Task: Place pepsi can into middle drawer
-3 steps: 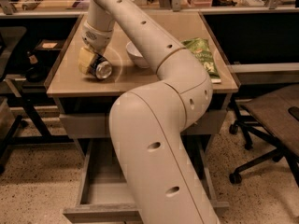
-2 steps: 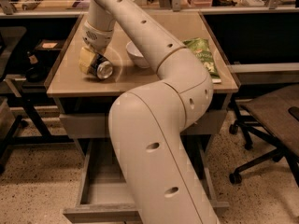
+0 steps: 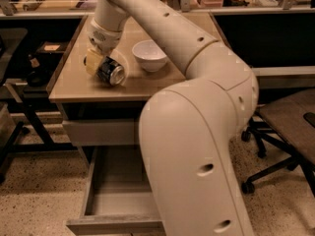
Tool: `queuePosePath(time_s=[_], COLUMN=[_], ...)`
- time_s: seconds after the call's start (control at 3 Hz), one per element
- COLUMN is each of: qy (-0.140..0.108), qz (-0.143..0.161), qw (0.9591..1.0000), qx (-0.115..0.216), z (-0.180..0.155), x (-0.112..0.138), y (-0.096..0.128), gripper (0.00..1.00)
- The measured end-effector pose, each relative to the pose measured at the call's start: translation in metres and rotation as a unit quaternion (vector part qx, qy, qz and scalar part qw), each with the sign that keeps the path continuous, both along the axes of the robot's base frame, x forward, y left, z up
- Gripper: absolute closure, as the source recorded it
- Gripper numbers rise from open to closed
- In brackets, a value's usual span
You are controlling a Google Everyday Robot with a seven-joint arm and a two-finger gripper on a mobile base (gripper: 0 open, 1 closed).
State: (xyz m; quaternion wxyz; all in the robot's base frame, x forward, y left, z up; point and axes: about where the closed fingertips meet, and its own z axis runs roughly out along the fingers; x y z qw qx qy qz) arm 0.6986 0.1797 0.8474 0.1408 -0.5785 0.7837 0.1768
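The pepsi can [image 3: 111, 72] is held tilted just above the left of the tan tabletop [image 3: 74, 90], its silver end facing front right. My gripper [image 3: 98, 64] reaches down from the cream arm and is closed around the can's far end, with one yellowish finger [image 3: 91, 62] on the can's left side. The middle drawer [image 3: 115, 203] is pulled open below the table front, showing its grey floor. My large arm segment hides its right part.
A white bowl [image 3: 150, 55] stands on the table just right of the can. A closed drawer front [image 3: 98, 132] sits above the open drawer. A dark office chair [image 3: 288, 132] is at the right, and a dark stand [image 3: 27, 73] at the left.
The can and gripper have lifted slightly off the table and shifted to the right. The arm's elbow now covers the green bag seen earlier at the table's right.
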Motion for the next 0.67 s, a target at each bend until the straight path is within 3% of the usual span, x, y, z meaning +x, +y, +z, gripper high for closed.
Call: queuePosePath(time_s=[0.33,0.67], qy=[-0.006,-0.015], qz=[0.007,0.033], qw=[0.9999,0.9993], qx=[0.007,0.011], z=[0.008,0.015], x=[-0.026,-0.094], y=[-0.003,-0.013], gripper=[1.00,1.00])
